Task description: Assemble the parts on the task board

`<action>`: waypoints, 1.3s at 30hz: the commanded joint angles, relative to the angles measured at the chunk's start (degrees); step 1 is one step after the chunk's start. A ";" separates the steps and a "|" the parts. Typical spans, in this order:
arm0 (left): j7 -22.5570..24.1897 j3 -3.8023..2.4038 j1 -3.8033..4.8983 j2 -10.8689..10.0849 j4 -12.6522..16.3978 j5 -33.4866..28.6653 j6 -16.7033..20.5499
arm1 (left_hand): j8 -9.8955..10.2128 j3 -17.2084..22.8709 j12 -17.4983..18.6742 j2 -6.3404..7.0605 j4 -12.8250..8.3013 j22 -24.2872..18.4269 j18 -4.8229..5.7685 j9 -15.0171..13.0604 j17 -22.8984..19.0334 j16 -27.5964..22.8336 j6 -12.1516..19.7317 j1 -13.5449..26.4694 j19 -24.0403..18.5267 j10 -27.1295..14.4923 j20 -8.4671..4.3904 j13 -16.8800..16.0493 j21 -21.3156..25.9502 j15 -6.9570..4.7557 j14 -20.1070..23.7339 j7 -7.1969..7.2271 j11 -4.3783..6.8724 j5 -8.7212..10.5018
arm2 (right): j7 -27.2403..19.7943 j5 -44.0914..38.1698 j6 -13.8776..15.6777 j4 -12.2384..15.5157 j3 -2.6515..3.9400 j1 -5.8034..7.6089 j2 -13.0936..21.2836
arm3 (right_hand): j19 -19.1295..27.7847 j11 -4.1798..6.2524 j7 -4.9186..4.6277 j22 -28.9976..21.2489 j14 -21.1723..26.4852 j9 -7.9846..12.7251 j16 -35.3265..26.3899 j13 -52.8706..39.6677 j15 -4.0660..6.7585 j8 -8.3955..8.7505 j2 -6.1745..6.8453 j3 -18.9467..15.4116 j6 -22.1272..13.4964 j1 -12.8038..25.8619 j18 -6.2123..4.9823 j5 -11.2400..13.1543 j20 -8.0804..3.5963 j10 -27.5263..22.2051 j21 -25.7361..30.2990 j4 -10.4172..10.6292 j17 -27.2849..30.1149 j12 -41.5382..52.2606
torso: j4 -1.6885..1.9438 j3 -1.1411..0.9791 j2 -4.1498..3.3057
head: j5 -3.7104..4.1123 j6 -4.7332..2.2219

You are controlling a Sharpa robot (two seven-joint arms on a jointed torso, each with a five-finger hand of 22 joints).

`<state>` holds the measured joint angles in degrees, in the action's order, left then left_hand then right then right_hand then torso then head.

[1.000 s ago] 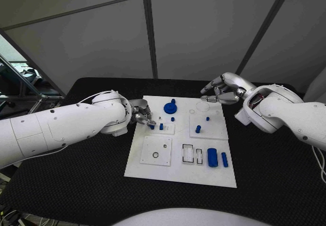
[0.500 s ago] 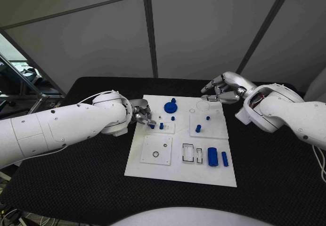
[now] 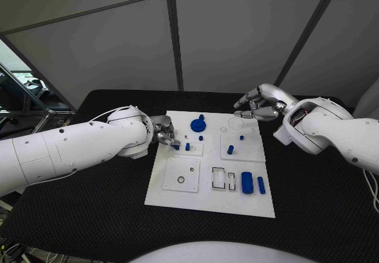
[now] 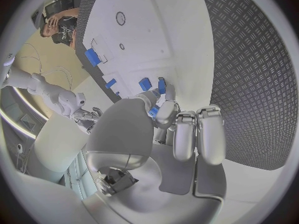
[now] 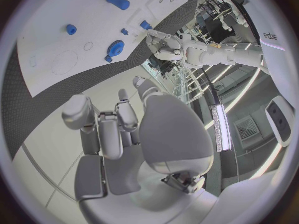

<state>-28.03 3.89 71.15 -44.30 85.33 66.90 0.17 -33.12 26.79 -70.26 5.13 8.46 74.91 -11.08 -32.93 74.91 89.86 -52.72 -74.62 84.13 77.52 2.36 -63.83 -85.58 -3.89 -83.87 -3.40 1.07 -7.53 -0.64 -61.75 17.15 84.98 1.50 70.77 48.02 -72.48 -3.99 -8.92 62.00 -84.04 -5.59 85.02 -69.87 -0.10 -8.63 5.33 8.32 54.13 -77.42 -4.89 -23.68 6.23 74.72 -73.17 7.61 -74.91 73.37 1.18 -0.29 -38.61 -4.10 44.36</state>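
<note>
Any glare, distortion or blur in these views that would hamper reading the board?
Head view: even light, sharp, task board readable, small parts tiny. Left wrist view: strong fisheye bending of the board's edges, left hand covers the middle. Right wrist view: same bending, bright ceiling strips glare beside the right hand.

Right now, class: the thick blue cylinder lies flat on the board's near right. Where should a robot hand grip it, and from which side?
Grip the thick blue cylinder across its middle, coming from above: it lies flat, and the thin blue rod beside it leaves little side room.

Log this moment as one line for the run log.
left hand: pinching small blue peg over task board | right hand: curled, empty, at board's far edge
</note>
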 commanded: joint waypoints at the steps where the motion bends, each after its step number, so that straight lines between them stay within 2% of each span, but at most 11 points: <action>1: -0.97 -0.03 0.03 -0.03 0.14 1.23 1.27 | -0.40 6.61 0.27 0.67 -6.25 11.71 9.86 -0.17 15.09 0.14 -0.06 -0.08 3.30 0.41 -0.37 0.06 -0.32 -0.43 -6.13 0.32 0.11 -0.23 | -0.58 -0.12 -0.07 0.05 0.05 0.11 0.00 | -0.30 0.08 0.02 -0.07 -3.69 0.07 -0.33 0.02 0.43 -0.34 -0.23 0.30 0.47 0.18 -0.91 -0.19 -0.28 0.07 0.33 0.12 -5.04 0.30 | -0.02 0.00 -0.02 | -0.01 -0.01; 17: -0.46 -0.04 -0.02 0.17 0.53 1.31 0.53 | -0.58 7.40 0.31 0.95 -6.36 11.81 9.89 -0.45 15.09 0.14 -0.04 0.20 3.38 0.51 -0.37 0.10 -0.42 -0.44 -6.13 0.33 0.13 -0.22 | -0.57 -0.10 -0.16 0.04 0.05 0.11 -0.01 | -0.30 0.08 0.02 -0.07 -3.69 0.07 -0.33 0.02 0.43 -0.34 -0.23 0.30 0.47 0.18 -0.91 -0.19 -0.28 0.07 0.33 0.12 -5.04 0.30 | -0.02 -0.02 -0.01 | 0.17 0.09; 29: 0.28 -0.04 -0.03 0.37 0.38 1.31 -2.35 | -0.82 8.98 1.20 2.23 -7.10 11.90 9.91 -0.96 15.09 0.14 -0.01 0.51 3.42 0.27 -0.41 1.24 -0.45 -0.45 -6.13 0.28 0.14 -0.65 | -0.53 -0.08 -0.26 0.08 0.05 0.11 0.03 | -0.30 0.08 0.02 -0.07 -3.69 0.07 -0.33 0.02 0.43 -0.34 -0.23 0.30 0.47 0.18 -0.91 -0.19 -0.28 0.07 0.33 0.12 -5.04 0.30 | 0.00 -0.02 0.00 | 0.08 0.22; 39: 0.49 -0.04 -0.03 0.77 0.11 1.31 -2.57 | -0.91 9.60 1.64 2.56 -7.27 11.93 9.91 -1.12 15.09 0.14 -0.11 0.66 3.44 0.14 -0.41 1.79 -0.46 -0.44 -6.13 0.24 0.12 -0.99 | -0.53 -0.07 -0.23 0.09 0.05 0.11 0.03 | -0.30 0.08 0.02 -0.07 -3.69 0.07 -0.33 0.02 0.43 -0.34 -0.23 0.30 0.47 0.18 -0.91 -0.19 -0.28 0.07 0.33 0.12 -5.04 0.30 | -0.02 -0.03 -0.03 | 0.22 0.28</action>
<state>-28.20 3.78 71.20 -43.71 85.36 68.02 -1.09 -33.83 28.95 -68.89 7.19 8.38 74.91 -11.06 -34.08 74.91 89.86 -52.81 -74.12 84.13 77.92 2.37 -62.09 -85.80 -3.88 -83.87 -3.50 1.09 -8.20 -0.66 -61.74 17.12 84.99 1.50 70.76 48.05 -72.48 -3.99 -8.92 62.00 -84.04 -5.59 85.02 -69.87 -0.10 -8.63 5.33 8.32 54.13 -77.42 -4.89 -23.68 6.23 74.72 -73.17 7.61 -74.94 73.37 1.16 -0.30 -38.61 -3.92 44.56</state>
